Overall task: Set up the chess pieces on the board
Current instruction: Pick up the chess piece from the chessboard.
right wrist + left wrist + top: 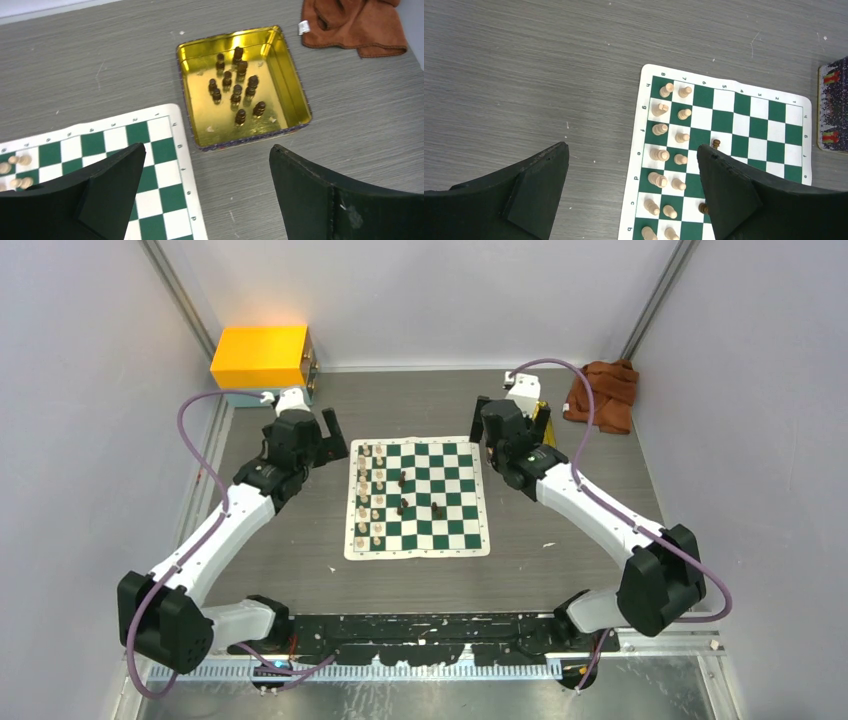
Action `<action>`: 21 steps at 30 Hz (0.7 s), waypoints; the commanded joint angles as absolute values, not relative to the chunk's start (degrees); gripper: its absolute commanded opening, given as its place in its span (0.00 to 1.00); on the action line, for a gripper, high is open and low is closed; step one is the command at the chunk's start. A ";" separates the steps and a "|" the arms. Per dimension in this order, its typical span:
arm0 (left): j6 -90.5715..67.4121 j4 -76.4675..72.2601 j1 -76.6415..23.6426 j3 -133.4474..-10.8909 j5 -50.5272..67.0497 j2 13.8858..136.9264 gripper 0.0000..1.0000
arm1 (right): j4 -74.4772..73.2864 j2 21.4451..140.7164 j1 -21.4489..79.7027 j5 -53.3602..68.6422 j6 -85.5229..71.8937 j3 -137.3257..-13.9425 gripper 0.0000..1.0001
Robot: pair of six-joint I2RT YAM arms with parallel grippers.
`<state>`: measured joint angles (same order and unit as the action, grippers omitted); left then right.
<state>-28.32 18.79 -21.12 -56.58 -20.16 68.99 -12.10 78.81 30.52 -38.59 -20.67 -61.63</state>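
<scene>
The green and white board (418,498) lies flat in the middle of the table. Cream chess pieces (669,155) stand in two rows along its left side. A few dark chess pieces (402,506) stand near the board's middle, one of them (716,144) beside the right finger in the left wrist view. More dark pieces (235,90) stand inside the gold tray (295,100) off the board's right edge. My left gripper (631,146) hovers open above the board's left border, holding nothing. My right gripper (207,146) hangs open and empty over bare table between board (165,175) and tray.
A yellow box (262,357) sits at the back left corner. A brown cloth (355,22) lies crumpled at the back right, beyond the tray. A printed tin lid (834,110) shows at the right edge of the left wrist view.
</scene>
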 commanded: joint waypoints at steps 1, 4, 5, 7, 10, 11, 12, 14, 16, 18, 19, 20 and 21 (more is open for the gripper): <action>-28.98 20.47 -22.12 -60.47 -22.59 67.47 1.00 | -12.07 79.72 35.39 -38.88 -20.98 -65.93 1.00; -29.92 21.63 -22.31 -60.48 -22.72 67.46 1.00 | -12.22 80.51 37.76 -34.18 -21.23 -66.03 0.93; -30.35 21.83 -22.32 -60.04 -22.99 67.23 1.00 | -12.10 80.77 38.09 -31.78 -21.52 -65.89 0.86; -30.98 21.93 -22.32 -59.08 -23.55 66.71 1.00 | -12.23 81.73 38.45 -27.80 -22.96 -65.89 0.72; -31.55 21.92 -22.32 -57.88 -24.42 66.20 0.99 | -14.17 84.41 39.20 -24.83 -25.27 -67.82 0.51; -31.67 21.95 -22.32 -57.65 -24.57 66.12 0.99 | -14.45 85.40 39.45 -24.31 -25.89 -68.56 0.45; -31.84 22.09 -22.32 -57.63 -24.66 66.11 0.99 | -15.02 86.56 39.73 -24.08 -26.80 -69.48 0.43; -32.50 22.60 -22.32 -57.65 -24.73 66.09 0.99 | -16.79 89.01 40.34 -23.48 -28.19 -71.87 0.42; -32.93 22.83 -22.41 -57.52 -24.53 65.80 0.98 | -18.45 91.60 41.42 -23.35 -29.79 -74.55 0.41; -33.14 23.00 -22.41 -57.39 -24.59 65.49 0.98 | -20.63 94.72 42.38 -23.26 -31.21 -77.74 0.42; -33.18 23.23 -22.41 -57.35 -24.67 65.33 0.98 | -22.20 96.52 42.74 -23.44 -32.05 -79.70 0.42; -33.16 23.39 -22.41 -57.34 -24.90 65.23 0.98 | -23.25 98.88 43.03 -23.19 -32.99 -81.41 0.43; -33.15 23.64 -22.46 -57.36 -25.06 65.22 0.99 | -24.23 100.67 43.27 -22.73 -33.75 -83.09 0.44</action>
